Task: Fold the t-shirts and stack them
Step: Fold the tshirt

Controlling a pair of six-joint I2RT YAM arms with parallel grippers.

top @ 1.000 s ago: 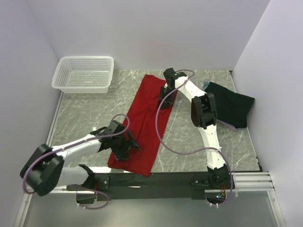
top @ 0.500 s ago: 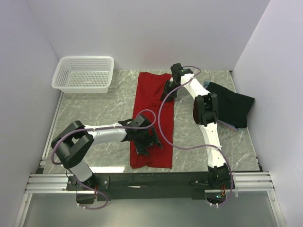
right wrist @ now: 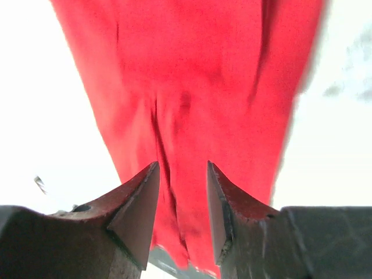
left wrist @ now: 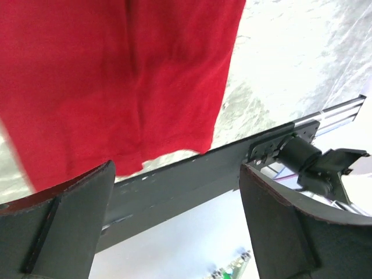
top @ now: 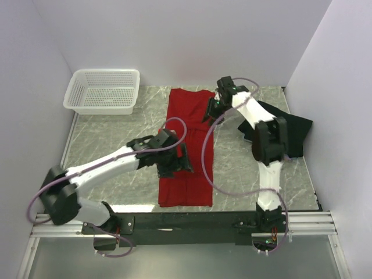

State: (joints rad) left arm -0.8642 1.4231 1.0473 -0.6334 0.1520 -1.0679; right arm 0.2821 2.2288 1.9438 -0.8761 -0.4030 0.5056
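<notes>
The red shirt (top: 187, 189) lies flat on the tabletop (top: 110, 136) as a long narrow strip down the middle of the frame. Its lower end is near the black rail (top: 192, 222). The black shirt (top: 288, 131) sits folded flat at the right, close to the wall.

The left gripper (top: 176, 161) hangs over the middle of the strip; its wrist view shows the fingers spread wide with nothing between them. The right gripper (top: 210, 111) is at the strip's upper right edge. Its fingers stand a little apart, with red cloth showing in the gap and creases running toward it. We cannot tell whether they bite the cloth.

We judge the shirt light and limp. It would sag from any single hold and wrinkle if dragged by one point. We would take it at the two corners of one short end, pinching all the layers together, so that the end carries over evenly.

The marbled tabletop looks smooth, so cloth should slide on it readily. Pale walls (top: 174, 40) close in on three sides. The basket (top: 104, 108) stands at the upper left, well apart from the strip.
</notes>
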